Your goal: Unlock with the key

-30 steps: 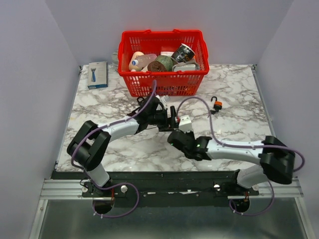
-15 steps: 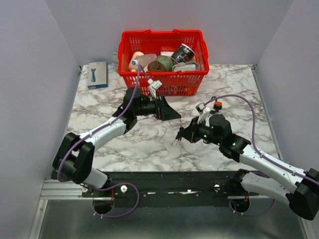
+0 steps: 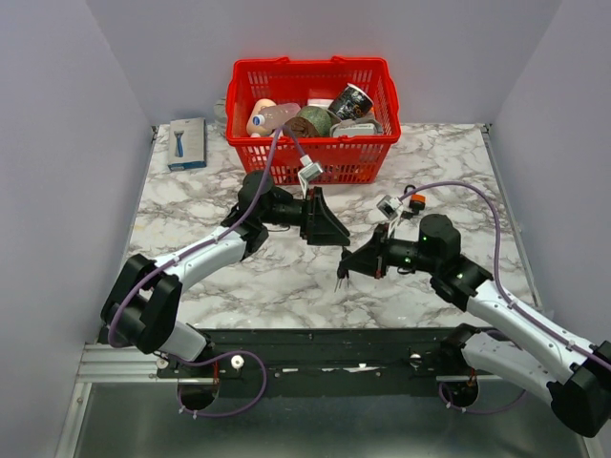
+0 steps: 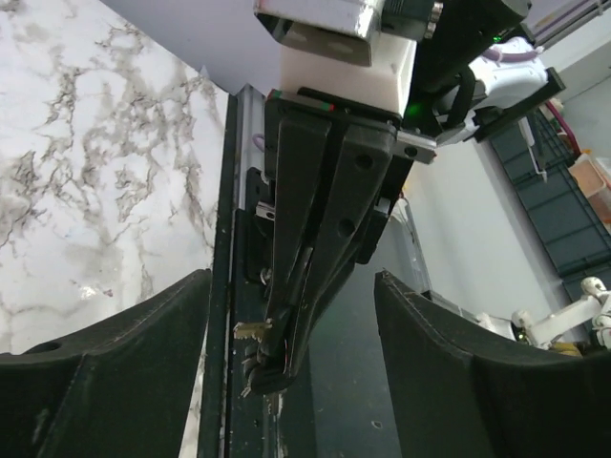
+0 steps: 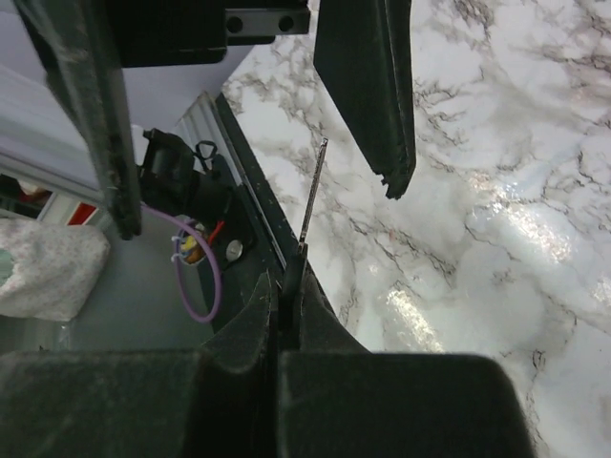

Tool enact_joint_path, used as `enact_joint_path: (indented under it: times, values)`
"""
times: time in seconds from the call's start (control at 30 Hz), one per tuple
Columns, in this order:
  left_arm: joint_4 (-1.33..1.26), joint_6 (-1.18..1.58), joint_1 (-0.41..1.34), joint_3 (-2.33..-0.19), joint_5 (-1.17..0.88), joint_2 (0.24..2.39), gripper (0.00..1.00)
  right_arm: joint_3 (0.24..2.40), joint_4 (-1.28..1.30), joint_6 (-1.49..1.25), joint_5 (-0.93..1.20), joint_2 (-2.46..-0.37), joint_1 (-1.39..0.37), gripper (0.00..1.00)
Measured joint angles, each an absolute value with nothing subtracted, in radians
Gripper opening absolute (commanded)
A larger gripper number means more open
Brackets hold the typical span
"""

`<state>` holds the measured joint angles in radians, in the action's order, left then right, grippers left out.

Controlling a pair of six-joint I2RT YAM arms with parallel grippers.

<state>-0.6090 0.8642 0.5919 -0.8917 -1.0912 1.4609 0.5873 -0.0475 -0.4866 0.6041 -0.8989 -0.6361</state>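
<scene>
My right gripper [image 3: 351,264] is shut on a key; a small bunch of keys [image 3: 341,278] hangs from its tip well above the marble. In the right wrist view the jaws [image 5: 291,286] pinch the key's head and its thin blade [image 5: 312,191] sticks out forward. My left gripper [image 3: 334,232] is open and empty, facing the right gripper from close by. In the left wrist view its jaws [image 4: 291,281] stand wide apart, with the right gripper's tip and the key [image 4: 250,332] between them. A small padlock with an orange body [image 3: 414,198] lies on the table at the right, apart from both grippers.
A red basket [image 3: 313,162] full of groceries stands at the back centre. A blue packet [image 3: 187,143] lies at the back left. The marble tabletop [image 3: 239,277] ends at a black rail in front. Purple cables loop over both arms.
The right arm rose with the keys, staying close to the left gripper. Since then both grippers have edged a little closer, and the left gripper stays open.
</scene>
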Motion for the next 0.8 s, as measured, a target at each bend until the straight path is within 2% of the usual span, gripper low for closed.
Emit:
enact_joint_path:
  times: [0.07,0.1,0.17,0.27,0.3,0.33,0.43,0.47,0.5,0.63,0.73,0.77,0.8]
  values:
    - [-0.64,0.888,0.593,-0.892,-1.103,1.463,0.66,0.587,-0.065,-0.498,0.627,-0.887,-0.619,0.01]
    - [-0.654,0.894,0.596,-0.892,-1.109,1.464,0.6,0.587,-0.075,-0.506,0.637,-0.882,-0.613,0.01]
    - [-0.694,0.923,0.598,-0.892,-1.118,1.471,0.53,0.587,-0.09,-0.515,0.652,-0.878,-0.602,0.01]
    - [-0.731,0.95,0.604,-0.891,-1.121,1.483,0.38,0.587,-0.104,-0.525,0.672,-0.879,-0.595,0.01]
    - [-0.738,0.952,0.605,-0.891,-1.121,1.485,0.28,0.587,-0.109,-0.527,0.68,-0.879,-0.594,0.01]
    - [-0.746,0.961,0.605,-0.891,-1.121,1.489,0.23,0.587,-0.113,-0.531,0.686,-0.879,-0.593,0.01]
    - [-0.763,0.975,0.604,-0.887,-1.12,1.499,0.19,0.587,-0.126,-0.533,0.701,-0.88,-0.593,0.01]
    - [-0.766,0.976,0.606,-0.886,-1.119,1.501,0.13,0.587,-0.129,-0.535,0.703,-0.88,-0.593,0.01]
    - [-0.768,0.976,0.608,-0.886,-1.119,1.502,0.0,0.587,-0.13,-0.535,0.704,-0.88,-0.591,0.01]
    - [-0.775,0.991,0.613,-0.886,-1.12,1.506,0.0,0.584,-0.133,-0.533,0.711,-0.879,-0.582,0.01]
    - [-0.772,0.991,0.615,-0.885,-1.114,1.505,0.0,0.581,-0.135,-0.534,0.712,-0.879,-0.58,0.15]
    - [-0.765,0.987,0.615,-0.885,-1.11,1.505,0.0,0.58,-0.135,-0.533,0.711,-0.878,-0.58,0.3]
    - [-0.742,0.972,0.616,-0.885,-1.097,1.501,0.0,0.578,-0.134,-0.534,0.709,-0.878,-0.58,0.36]
